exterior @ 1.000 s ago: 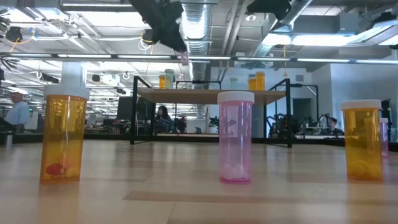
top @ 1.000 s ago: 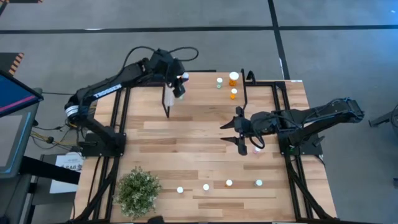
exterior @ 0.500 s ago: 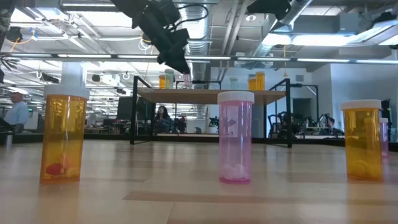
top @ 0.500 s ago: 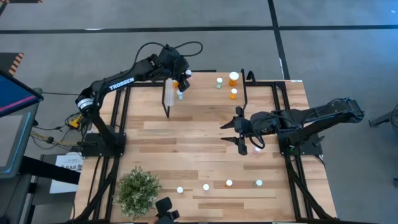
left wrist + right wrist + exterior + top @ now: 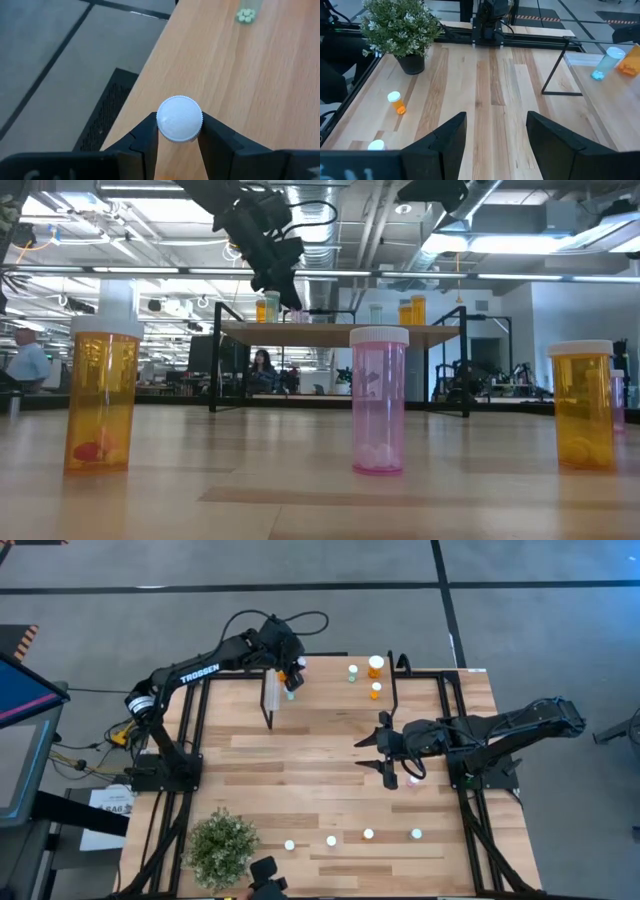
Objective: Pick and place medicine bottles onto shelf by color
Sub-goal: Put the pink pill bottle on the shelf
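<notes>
My left gripper (image 5: 293, 668) is over the left end of the shelf (image 5: 330, 690), shut on a pink medicine bottle (image 5: 297, 313) with a white cap (image 5: 179, 117). An orange bottle (image 5: 283, 675) and a teal one (image 5: 291, 693) stand next to it on the plank. A teal bottle (image 5: 353, 671) and two orange ones (image 5: 375, 665) stand at the shelf's right end. My right gripper (image 5: 385, 755) hangs open above the table's right middle, close to a pink bottle (image 5: 413, 781) on the table. My left gripper pinches the pink bottle at the sides of its white cap (image 5: 161, 125), between its two fingers (image 5: 147, 136). The fingers slant down from the table's left. The bottle hangs upright below them at the plank top (image 5: 235, 75); whether its base rests there I cannot tell.
Several bottles stand in a row near the front edge (image 5: 368, 834), among them an orange one (image 5: 100, 400) and a pink one (image 5: 380, 400). A potted plant (image 5: 222, 848) stands at the near left. Bare tabletop (image 5: 300, 770) lies between shelf and row.
My left gripper has come down with the pink bottle from well above the shelf to the level of the plank top, at the shelf's left end, still shut on it. The bottle has stayed upright.
</notes>
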Available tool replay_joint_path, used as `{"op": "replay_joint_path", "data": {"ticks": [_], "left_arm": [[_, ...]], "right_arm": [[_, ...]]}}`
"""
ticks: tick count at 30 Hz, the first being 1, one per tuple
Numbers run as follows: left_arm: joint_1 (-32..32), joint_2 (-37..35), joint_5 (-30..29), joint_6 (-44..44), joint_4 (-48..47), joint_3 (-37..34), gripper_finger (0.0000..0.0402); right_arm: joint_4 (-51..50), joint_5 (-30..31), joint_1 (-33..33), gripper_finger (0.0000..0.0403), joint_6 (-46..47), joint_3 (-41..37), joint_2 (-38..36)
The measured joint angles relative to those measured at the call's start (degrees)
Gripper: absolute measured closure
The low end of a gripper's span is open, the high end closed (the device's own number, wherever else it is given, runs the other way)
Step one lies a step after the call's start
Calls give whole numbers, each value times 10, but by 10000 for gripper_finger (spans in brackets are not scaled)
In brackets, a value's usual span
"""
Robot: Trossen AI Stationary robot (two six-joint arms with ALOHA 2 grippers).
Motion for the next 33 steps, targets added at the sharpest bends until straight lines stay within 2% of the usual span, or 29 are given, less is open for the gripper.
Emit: {"op": "replay_joint_path", "data": {"ticks": [23,33], "left_arm": [[6,-2,0,-1,-9,-10,296],[5,-2,0,-1,-9,-11,256]], "right_arm": [[0,0,0,175,9,0,0],[0,0,0,175,9,0,0]]}}
